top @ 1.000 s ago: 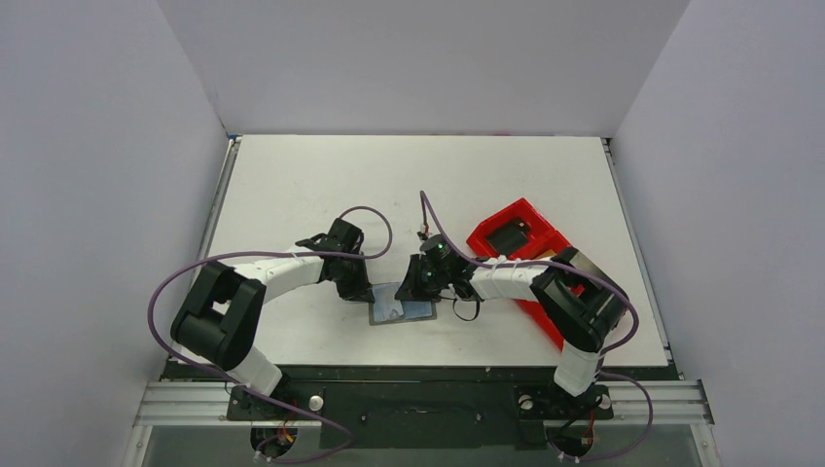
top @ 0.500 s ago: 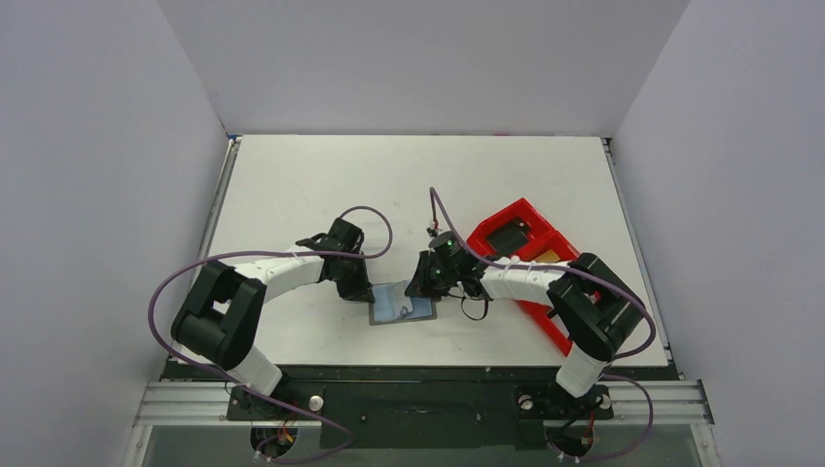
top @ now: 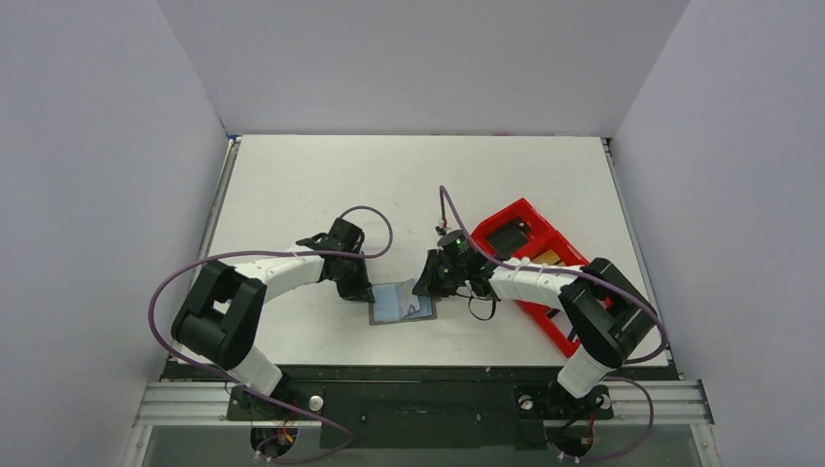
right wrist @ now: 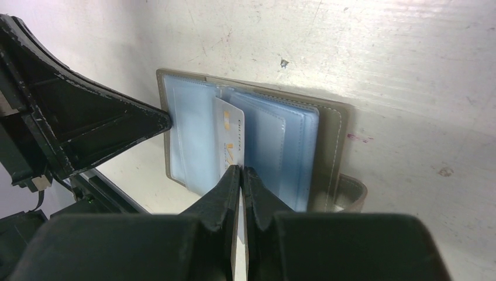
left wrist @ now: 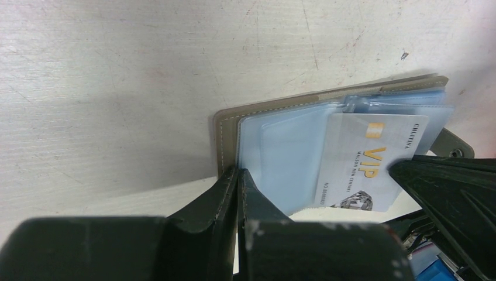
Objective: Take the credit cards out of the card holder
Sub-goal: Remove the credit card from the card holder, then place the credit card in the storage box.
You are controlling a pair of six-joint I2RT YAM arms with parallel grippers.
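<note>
The grey card holder (top: 401, 304) lies open on the table, blue-grey pockets up; it also shows in the left wrist view (left wrist: 226, 137) and the right wrist view (right wrist: 331, 146). A pale credit card (left wrist: 362, 161) with gold "VIP" lettering sticks partly out of a middle pocket, and the right wrist view shows it too (right wrist: 229, 137). My right gripper (right wrist: 241, 170) is shut on this card's end, at the holder's right side (top: 429, 288). My left gripper (left wrist: 238, 174) is shut, its tips resting on the holder's left edge (top: 364, 291).
A long red tray (top: 486, 232) stands to the right of the holder, under my right arm. It holds a black block (top: 508, 236) and a yellowish card (top: 548, 258). White walls close in the table on three sides.
My right gripper has moved a little to the right with the card, drawing it further out of the pocket. The left gripper and the holder have stayed in place.
</note>
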